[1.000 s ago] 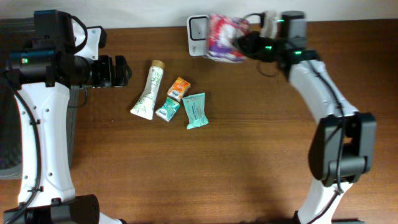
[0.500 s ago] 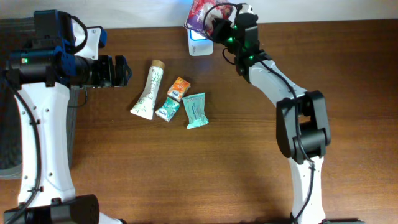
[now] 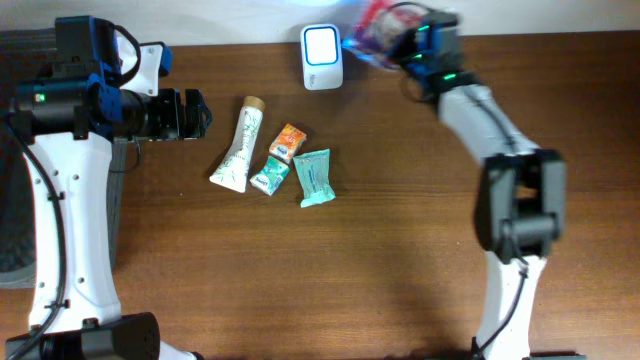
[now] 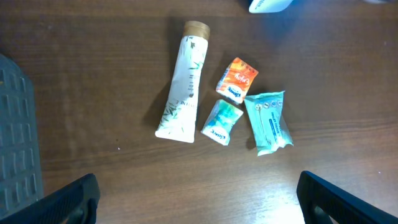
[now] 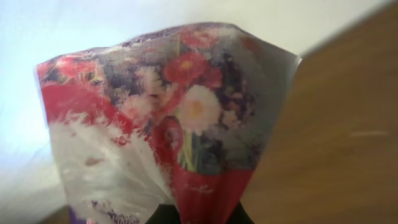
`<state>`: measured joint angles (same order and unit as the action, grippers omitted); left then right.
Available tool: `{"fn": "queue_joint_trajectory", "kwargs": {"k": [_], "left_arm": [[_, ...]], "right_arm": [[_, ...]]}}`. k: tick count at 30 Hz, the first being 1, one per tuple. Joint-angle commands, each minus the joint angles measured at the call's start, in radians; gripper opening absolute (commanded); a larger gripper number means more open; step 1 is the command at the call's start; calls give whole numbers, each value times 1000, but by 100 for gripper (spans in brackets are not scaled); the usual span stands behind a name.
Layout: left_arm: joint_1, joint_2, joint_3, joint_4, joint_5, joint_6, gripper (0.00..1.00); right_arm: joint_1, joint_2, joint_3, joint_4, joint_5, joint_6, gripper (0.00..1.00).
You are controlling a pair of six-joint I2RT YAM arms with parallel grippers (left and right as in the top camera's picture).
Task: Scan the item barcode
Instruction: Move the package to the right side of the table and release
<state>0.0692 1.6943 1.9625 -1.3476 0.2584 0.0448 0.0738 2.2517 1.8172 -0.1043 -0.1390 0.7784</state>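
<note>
R gripper (image 3: 403, 36) is at the table's far edge, jaws pressed together on the lower end of the floral pack (image 3: 372, 22). The pack is off the table (image 3: 400, 250), just right of the scanner (image 3: 322, 44). It's blurred in the overhead view, so can't tell if pack & scanner touch. In the R wrist view the floral pack (image 5: 174, 118) fills most of the pic: red & white flowers on a dark print, w/ a clear, whitish part at lower left. Its bottom edge runs down btw the dark fingertips (image 5: 163, 215).

The scanner is a small white box at the far edge w/ its pale lit window facing up.

L gripper (image 3: 196, 112) is at the left side above the table, jaws spread wide, holding nothing. In the L wrist view both fingers (image 4: 62, 199) show only at the bottom corners.

Four items lie in a loose group, centre-left:
- tube (image 3: 238, 145), white w/ a tan cap pointing to the far edge
- orange pkt (image 3: 288, 142), right of the tube
- small teal pkt (image 3: 269, 176), near side of the orange pkt, close to the tube's crimped end
- teal pack (image 3: 314, 178), right of the small teal pkt, about touching it

A grey ribbed thing (image 4: 15, 143) sits at the table's left edge.
</note>
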Motion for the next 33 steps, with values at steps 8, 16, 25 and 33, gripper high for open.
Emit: {"fn": "queue_joint_trajectory", "kwargs": {"k": [8, 16, 25, 33], "left_arm": [[-1, 1, 3, -1, 11, 1, 99], [-1, 1, 3, -1, 11, 1, 99], [-1, 1, 3, -1, 11, 1, 99], [-1, 1, 3, -1, 11, 1, 99]], "right_arm": [[-519, -118, 25, -475, -3, 275, 4], [-666, -117, 25, -483, 47, 143, 34], [-698, -191, 26, -536, -220, -139, 77], [-577, -314, 25, -724, -607, -398, 77]]}}
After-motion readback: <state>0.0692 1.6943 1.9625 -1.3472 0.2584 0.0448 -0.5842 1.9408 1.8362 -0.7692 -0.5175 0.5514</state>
